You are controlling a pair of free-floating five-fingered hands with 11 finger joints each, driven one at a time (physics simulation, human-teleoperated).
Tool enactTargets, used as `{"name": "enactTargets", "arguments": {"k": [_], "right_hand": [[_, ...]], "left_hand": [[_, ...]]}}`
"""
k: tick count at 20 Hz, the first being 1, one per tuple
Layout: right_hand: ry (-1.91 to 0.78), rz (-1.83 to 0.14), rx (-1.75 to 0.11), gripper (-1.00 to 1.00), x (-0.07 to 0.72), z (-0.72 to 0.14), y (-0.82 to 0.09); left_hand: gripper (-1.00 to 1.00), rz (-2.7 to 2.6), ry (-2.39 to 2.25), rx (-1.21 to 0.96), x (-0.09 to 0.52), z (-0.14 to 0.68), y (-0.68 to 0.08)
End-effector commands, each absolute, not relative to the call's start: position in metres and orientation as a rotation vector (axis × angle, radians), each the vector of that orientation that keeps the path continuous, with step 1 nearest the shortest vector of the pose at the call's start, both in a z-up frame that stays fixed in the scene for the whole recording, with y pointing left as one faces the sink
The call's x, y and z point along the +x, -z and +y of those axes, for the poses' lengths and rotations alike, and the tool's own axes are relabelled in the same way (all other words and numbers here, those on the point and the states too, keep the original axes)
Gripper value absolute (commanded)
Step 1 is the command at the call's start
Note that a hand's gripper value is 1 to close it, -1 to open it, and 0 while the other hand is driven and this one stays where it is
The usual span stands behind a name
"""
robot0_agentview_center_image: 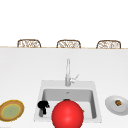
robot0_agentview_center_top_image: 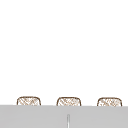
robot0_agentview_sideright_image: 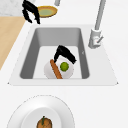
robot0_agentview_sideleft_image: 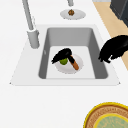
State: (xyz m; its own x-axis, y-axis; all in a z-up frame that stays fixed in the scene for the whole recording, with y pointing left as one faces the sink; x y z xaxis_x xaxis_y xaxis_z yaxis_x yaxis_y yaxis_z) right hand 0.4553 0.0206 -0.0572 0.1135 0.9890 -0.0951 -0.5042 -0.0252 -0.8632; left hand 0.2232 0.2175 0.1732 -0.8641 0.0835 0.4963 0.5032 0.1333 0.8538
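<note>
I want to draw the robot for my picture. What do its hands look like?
Each robot hand is plain black all over and shaped like a claw, with two jaw-like fingers. No arm, sleeve, cable or marking shows: they simply float. One shows by the sink's left rim, the left hand; the other, the right hand, shows in the basin.
</note>
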Motion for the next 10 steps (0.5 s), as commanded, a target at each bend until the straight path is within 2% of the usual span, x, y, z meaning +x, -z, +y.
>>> {"name": "enactTargets", "arguments": {"k": [1,10], "right_hand": [[-1.292,-0.748,-0.837,-1.0,0.462,0.009,0.074],[-1.174,-0.874,-0.696,-1.0,0.479,-0.033,0.078]], "left_hand": [[0.0,-2.088,1.785,-0.569,0.223,0.217,-0.173],[0.0,-2.088,1.785,-0.569,0.223,0.217,-0.173]]}}
